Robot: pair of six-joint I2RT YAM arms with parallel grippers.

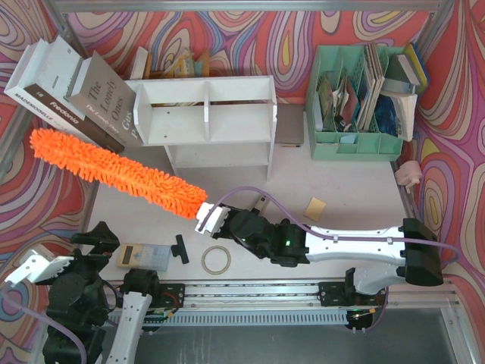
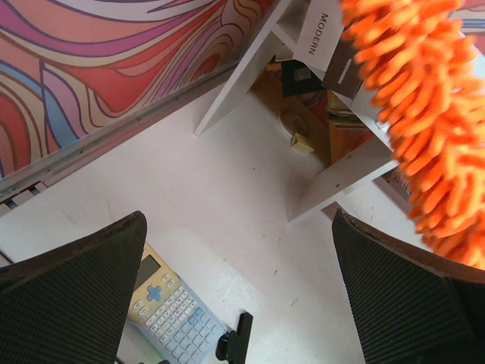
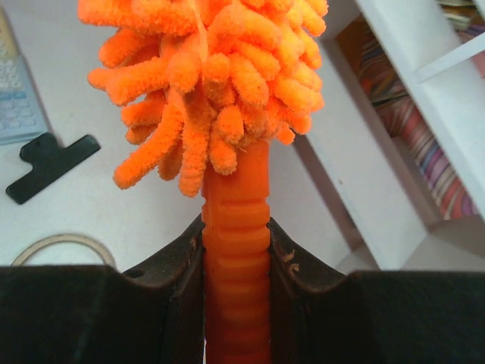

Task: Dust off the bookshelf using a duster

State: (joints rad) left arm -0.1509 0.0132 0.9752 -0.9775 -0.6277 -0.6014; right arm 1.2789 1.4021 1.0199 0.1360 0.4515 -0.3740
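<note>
The right fingers [image 3: 178, 265] are closed tight on the ribbed orange handle of the duster [image 1: 114, 171], near the middle of the top view. From there the fluffy head goes up to the left, just beside the lower left corner of the white bookshelf [image 1: 204, 114]; if it touches, I cannot tell. At lower left, the left fingers [image 2: 76, 280] stand wide, holding nothing, above a calculator [image 2: 170, 311].

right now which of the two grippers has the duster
The right gripper, shut on the duster at its orange handle; the left gripper stands wide open and empty near the calculator.
</note>
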